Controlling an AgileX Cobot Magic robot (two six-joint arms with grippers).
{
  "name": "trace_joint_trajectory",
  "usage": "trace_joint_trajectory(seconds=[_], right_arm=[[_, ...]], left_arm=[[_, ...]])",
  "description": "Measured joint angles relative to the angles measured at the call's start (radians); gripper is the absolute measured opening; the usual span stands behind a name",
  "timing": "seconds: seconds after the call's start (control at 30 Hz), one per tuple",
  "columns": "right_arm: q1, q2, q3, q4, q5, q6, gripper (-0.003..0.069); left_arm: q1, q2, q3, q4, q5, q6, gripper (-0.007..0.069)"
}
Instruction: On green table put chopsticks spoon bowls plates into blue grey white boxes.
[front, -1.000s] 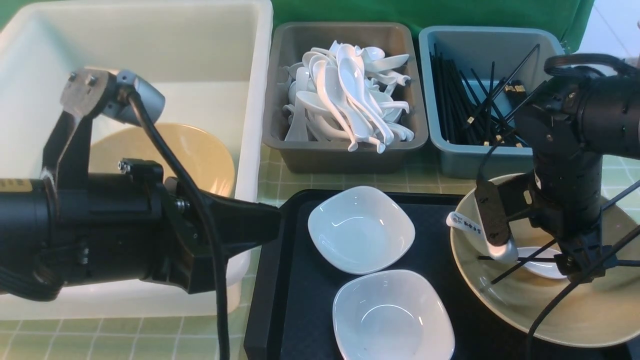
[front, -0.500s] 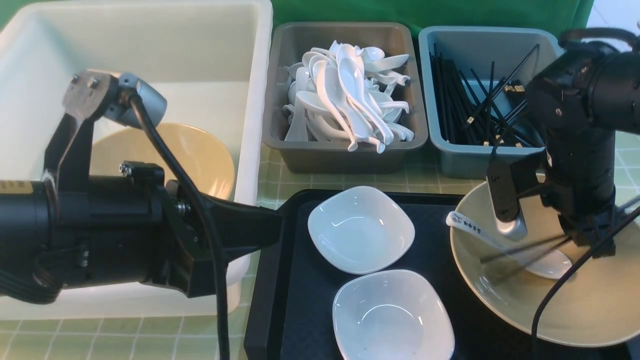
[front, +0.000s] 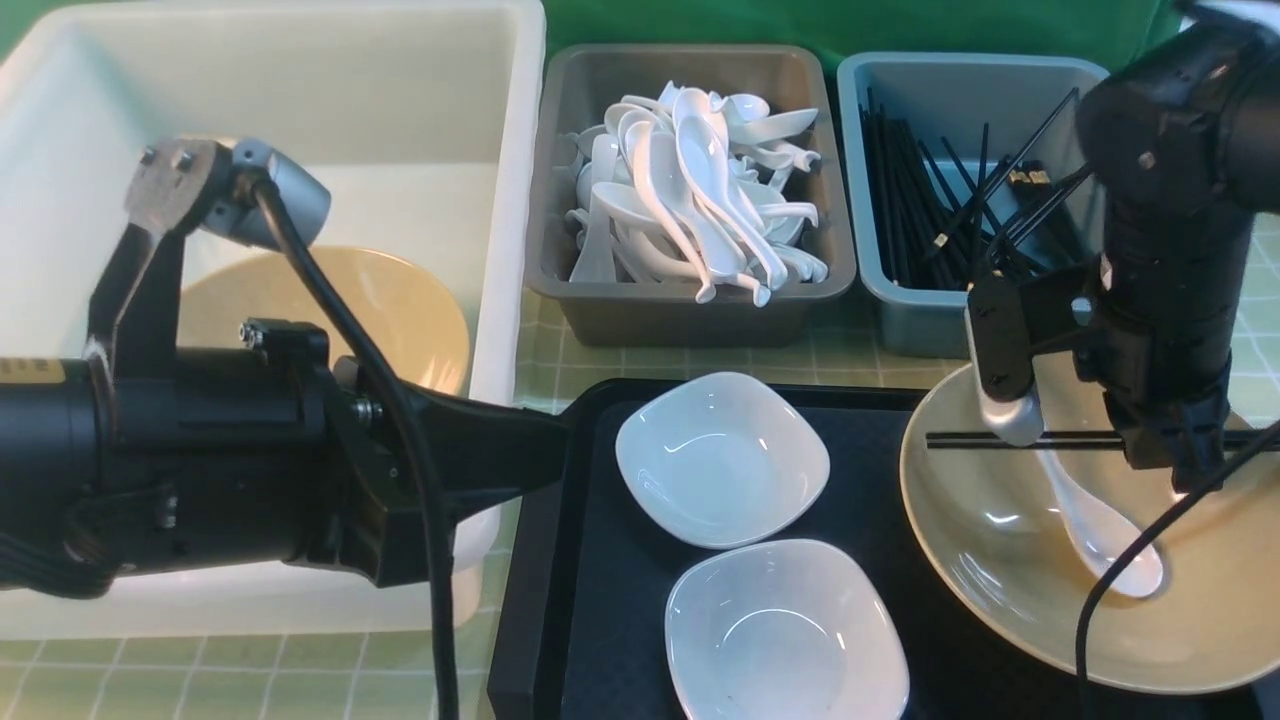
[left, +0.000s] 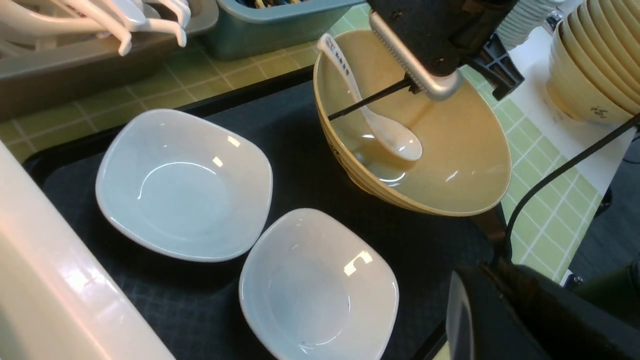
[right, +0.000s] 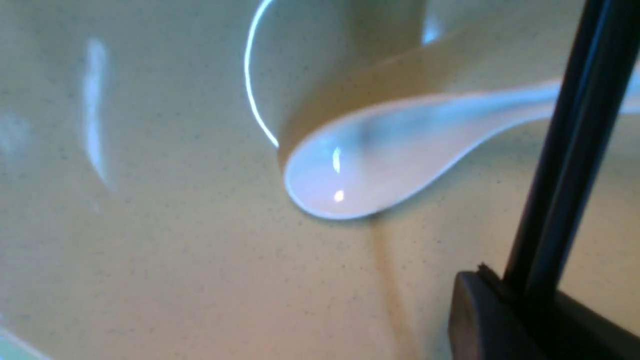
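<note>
The chopsticks (front: 1070, 437) are up in the air, held level across the tan bowl (front: 1000, 580) on the robot's right. The right claw (front: 1160, 455) pinches them between its jaws. They are not yet in the blue box (front: 920, 320), which stands just beyond that bowl and holds many black sticks. This looks like the carrying step for the chopsticks, with the drop into the box yet to come.

The spoon (front: 1100, 530) with the blue writing lies inside the same bowl, beneath the sticks. Its likely home is the grey box (front: 690, 320), heaped with white spoons.

Two plates (front: 722, 458) (front: 787, 630) sit side by side on the black tray (front: 600, 560), and neither claw is on them. A second bowl (front: 400, 310) rests inside the white box (front: 510, 200), so that much appears done.

The left claw (front: 500, 440) has its jaws pressed together on nothing and hangs by the tray's far left corner, above the green surface (front: 600, 350).

By this reading the task is at an early stage: the chopsticks are in transit, and the spoon, both plates and the right-hand bowl are left.
</note>
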Motion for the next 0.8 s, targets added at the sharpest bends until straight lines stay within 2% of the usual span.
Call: trace_joint_trajectory(seconds=[0.23, 0.27, 0.37, 0.53, 0.6, 0.63, 0.73, 0.8], right_arm=[[-0.072, -0.05, -0.054, 0.271, 0.0, 0.055, 0.0055], [-0.081, -0.05, -0.058, 0.279, 0.0, 0.058, 0.0055], [-0.16, -0.05, -0.086, 0.416, -0.048, 0.147, 0.0055], [-0.297, -0.03, -0.14, 0.682, -0.158, 0.212, 0.0055], [-0.367, 0.014, -0.191, 0.885, -0.199, 0.207, 0.0055], [-0.377, 0.024, -0.195, 0.9, -0.201, 0.205, 0.0055], [-0.441, 0.127, -0.293, 1.144, -0.235, 0.199, 0.0055], [-0.456, 0.183, -0.344, 1.234, -0.259, 0.195, 0.0055]], left_arm=[[0.0, 0.003, 0.0, -0.047, -0.05, 0.001, -0.0001], [0.0, 0.005, 0.0, -0.051, -0.054, 0.001, -0.0001], [0.0, 0.027, 0.0, -0.081, -0.078, 0.028, -0.0001], [-0.013, 0.08, -0.014, -0.152, -0.062, 0.179, -0.0001], [-0.044, 0.131, -0.057, -0.196, -0.015, 0.296, -0.0001], [-0.048, 0.135, -0.057, -0.198, -0.012, 0.296, -0.0001], [-0.108, 0.212, -0.155, -0.206, 0.013, 0.373, -0.0001], [-0.131, 0.25, -0.202, -0.202, 0.013, 0.385, -0.0001]])
